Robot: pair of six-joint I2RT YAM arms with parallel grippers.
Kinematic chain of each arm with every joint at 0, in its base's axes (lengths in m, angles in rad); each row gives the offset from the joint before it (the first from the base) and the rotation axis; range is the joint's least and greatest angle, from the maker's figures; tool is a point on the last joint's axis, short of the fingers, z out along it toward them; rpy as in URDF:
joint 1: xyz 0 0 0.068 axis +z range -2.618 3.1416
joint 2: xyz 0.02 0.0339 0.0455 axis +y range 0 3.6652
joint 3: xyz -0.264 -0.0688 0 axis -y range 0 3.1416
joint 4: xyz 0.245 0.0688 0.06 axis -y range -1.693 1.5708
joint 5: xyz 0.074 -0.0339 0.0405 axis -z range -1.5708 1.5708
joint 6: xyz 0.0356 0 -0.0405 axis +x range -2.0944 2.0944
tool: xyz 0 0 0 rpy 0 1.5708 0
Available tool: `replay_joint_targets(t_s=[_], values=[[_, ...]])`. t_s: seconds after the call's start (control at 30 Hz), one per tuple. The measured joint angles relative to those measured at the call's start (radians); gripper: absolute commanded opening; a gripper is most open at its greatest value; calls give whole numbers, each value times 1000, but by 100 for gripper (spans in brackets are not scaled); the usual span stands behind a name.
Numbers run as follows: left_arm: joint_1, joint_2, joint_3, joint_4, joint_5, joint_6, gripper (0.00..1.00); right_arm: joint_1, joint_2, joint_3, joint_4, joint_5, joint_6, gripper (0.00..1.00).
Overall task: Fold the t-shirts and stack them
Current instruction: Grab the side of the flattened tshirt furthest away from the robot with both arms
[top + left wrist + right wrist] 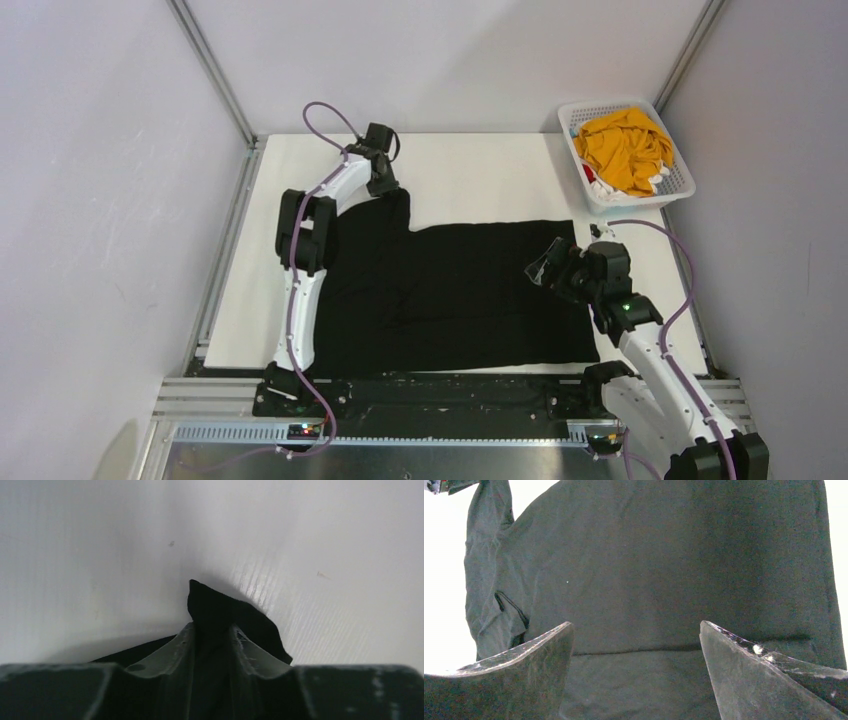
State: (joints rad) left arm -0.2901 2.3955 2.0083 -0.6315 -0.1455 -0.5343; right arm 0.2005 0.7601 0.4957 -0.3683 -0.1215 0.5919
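The white tabletop (480,165) carries the black t-shirt (460,295), spread nearly flat over most of it, its long axis running from the left arm's side to the right arm's side, with one part jutting toward the far wall at the far-left corner. At the far-right corner of the tabletop, just beyond the shirt, stands the white lattice basket (640,204), with the mustard-yellow t-shirt (625,148) heaped inside, not yet folded. The left hand (385,185) is down at that far-left jut; its own camera shows the fingers standing narrow with a small peak of black cloth between them, not yet pinched, the tip poking out past the fingertips over bare tabletop. The right hand (545,268) hovers at the shirt's right edge with its fingers spread wide and nothing between them, only flat black fabric below (it is clear of the cloth). What the coming move seems to turn on is the shirt's far-right corner: it lies just beyond the right hand, farther from the bases and toward the basket, so the right arm is much the nearer one to take it and match the left hand's coming hold before the far edge is brought over.
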Motion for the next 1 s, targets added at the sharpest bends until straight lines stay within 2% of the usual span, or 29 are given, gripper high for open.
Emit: replay_joint_targets(t_s=[0.03,0.1,0.13,0.37,0.5,0.63,0.67,0.8,1.0], values=[[0,0,0,-6,-7,2,15,0,0,-1,0,0,0,99],[0,0,0,-13,-11,6,2,0,3,-3,0,0,-1,99],[0,0,0,-18,-13,7,1,0,6,-3,0,1,-2,99],[0,0,9,-37,-8,40,0,-13,72,-1,17,62,-6,99],[0,0,9,-38,-8,66,0,-15,207,82,0,146,-15,99],[0,0,9,-37,1,92,0,-15,469,305,-5,256,-39,99],[0,0,9,-37,3,95,0,-15,474,309,-3,258,-39,99],[0,-3,8,-37,34,110,0,-14,707,499,-28,358,-56,99],[-2,-22,-19,-29,60,117,0,-14,1065,843,-132,510,-77,99]])
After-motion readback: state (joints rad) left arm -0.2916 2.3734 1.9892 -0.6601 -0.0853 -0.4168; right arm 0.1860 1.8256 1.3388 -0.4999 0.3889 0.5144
